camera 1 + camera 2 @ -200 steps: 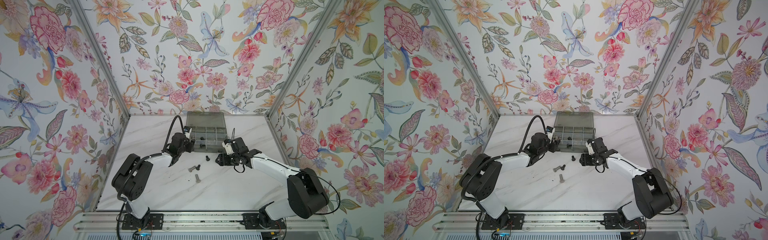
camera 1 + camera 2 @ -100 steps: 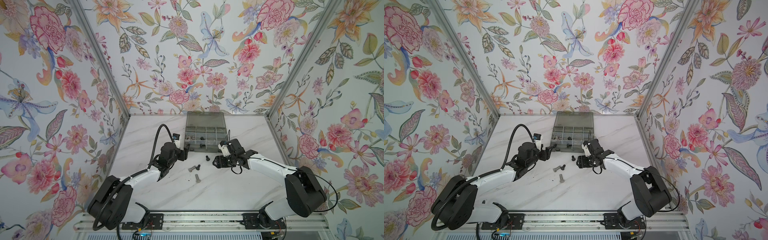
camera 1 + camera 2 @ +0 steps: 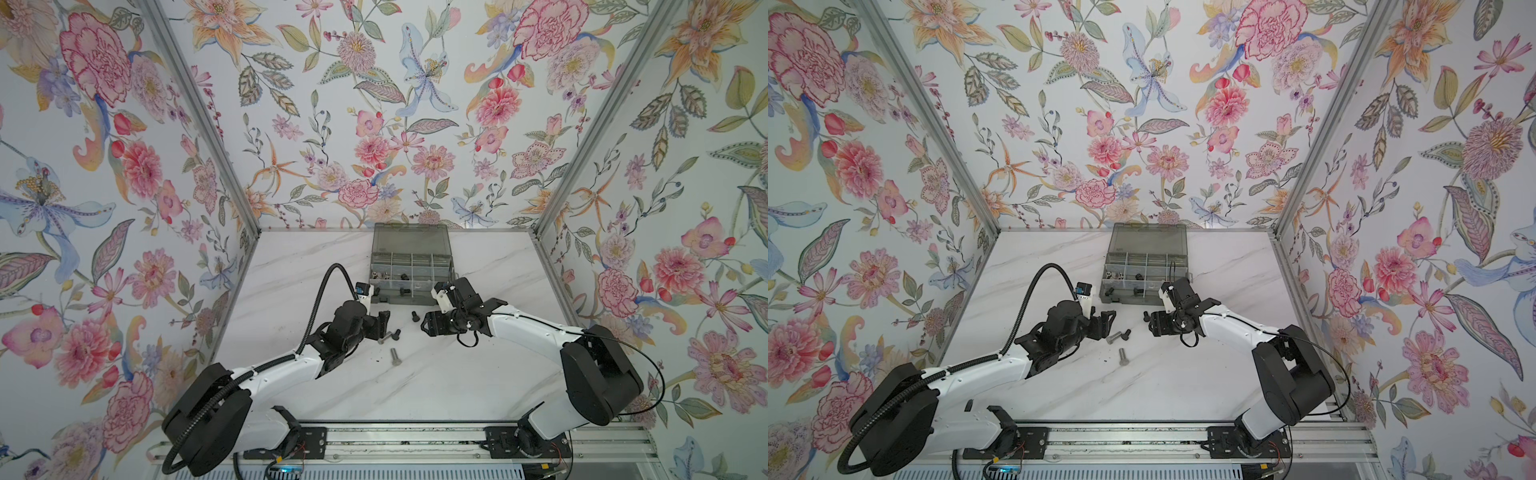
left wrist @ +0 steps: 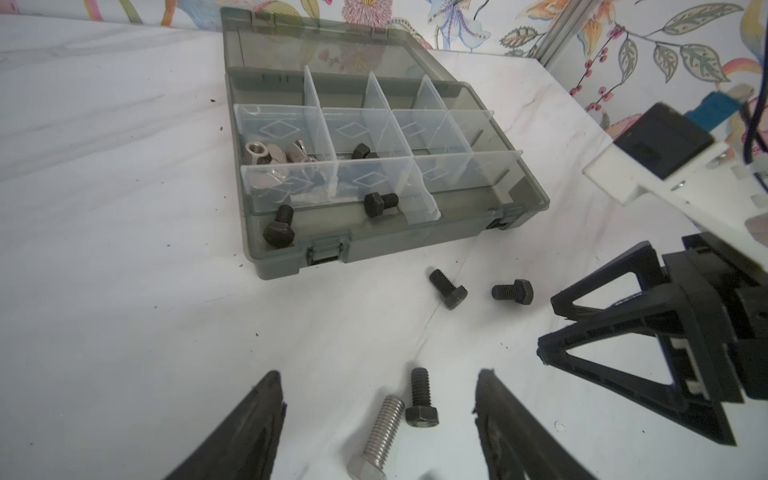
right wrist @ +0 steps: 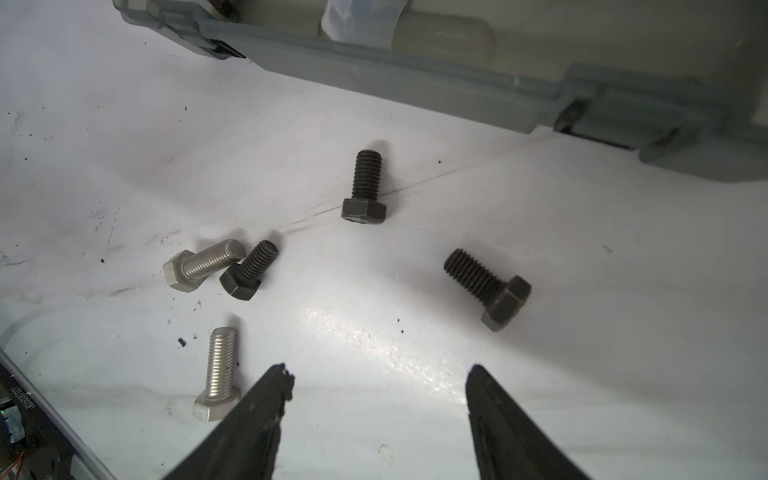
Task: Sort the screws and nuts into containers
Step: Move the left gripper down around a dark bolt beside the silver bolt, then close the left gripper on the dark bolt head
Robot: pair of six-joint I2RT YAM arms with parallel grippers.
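While silver nuts (image 4: 274,153) and short black hex-head bolts (image 4: 380,203) lie in cells of the smoky-grey translucent plastic organizer box (image 4: 415,245) at the white marble tabletop's (image 3: 457,386) far edge, three more and two silver hex-head bolts (image 5: 218,370) lie unsorted mid-tabletop; left gripper (image 4: 379,374) and right gripper (image 5: 379,368) gape empty.

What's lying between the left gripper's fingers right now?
A short black screw and a silver screw lie side by side, framed by the open left gripper, as the left wrist view shows.
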